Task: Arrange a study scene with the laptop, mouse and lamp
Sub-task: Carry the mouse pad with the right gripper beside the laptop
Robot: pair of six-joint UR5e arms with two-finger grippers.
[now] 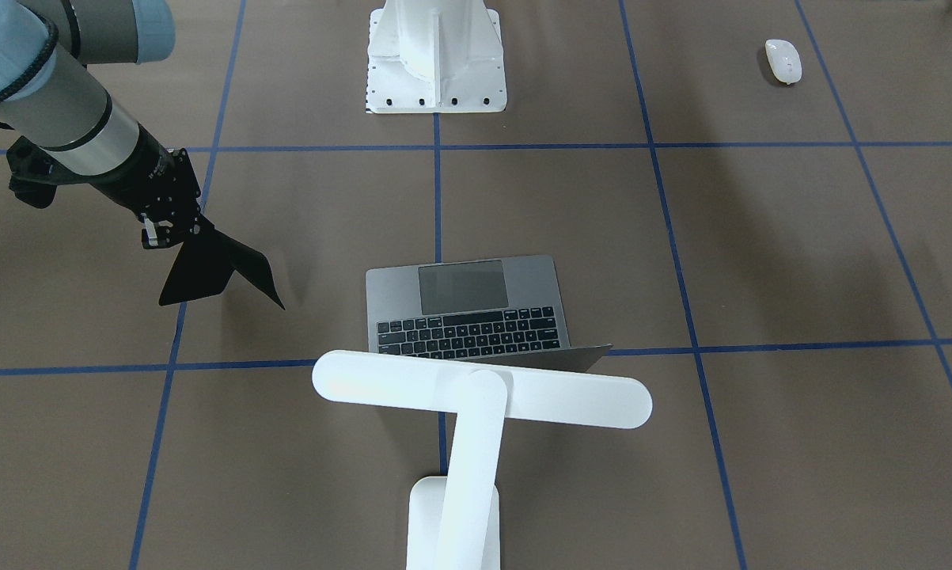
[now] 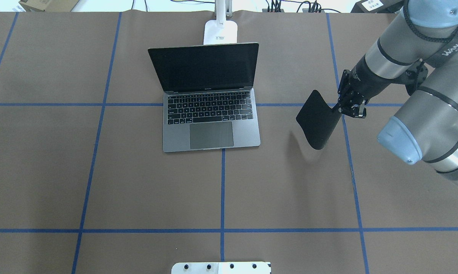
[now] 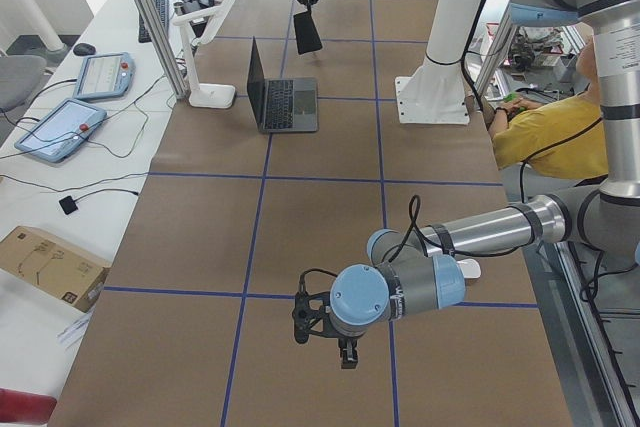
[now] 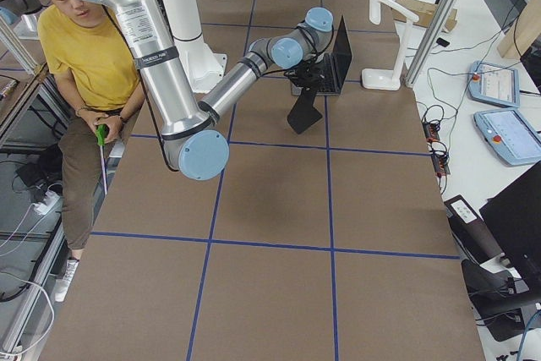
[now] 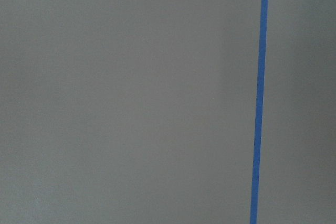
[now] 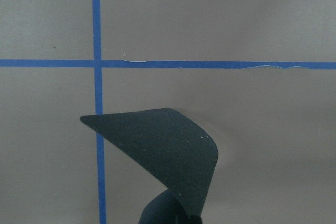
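Note:
The laptop (image 2: 209, 114) stands open at the table's middle, its screen toward the far edge. Behind it rises the white lamp (image 1: 482, 396), whose base (image 2: 220, 32) sits at the far edge. The white mouse (image 1: 783, 61) lies on the robot's left side, near its base. My right gripper (image 2: 337, 110) is shut on one edge of a black mouse pad (image 2: 317, 121), which hangs curled above the table to the right of the laptop; the right wrist view shows the mouse pad (image 6: 163, 150) drooping. My left gripper (image 3: 345, 352) shows only in the exterior left view, and I cannot tell its state.
The white robot pedestal (image 1: 436, 63) stands bolted at the near middle edge. A person in a yellow shirt (image 4: 84, 48) sits beside the robot. Tablets (image 3: 60, 127) and a cardboard box (image 3: 50, 262) lie off the table's far side. The left wrist view shows only brown table and blue tape.

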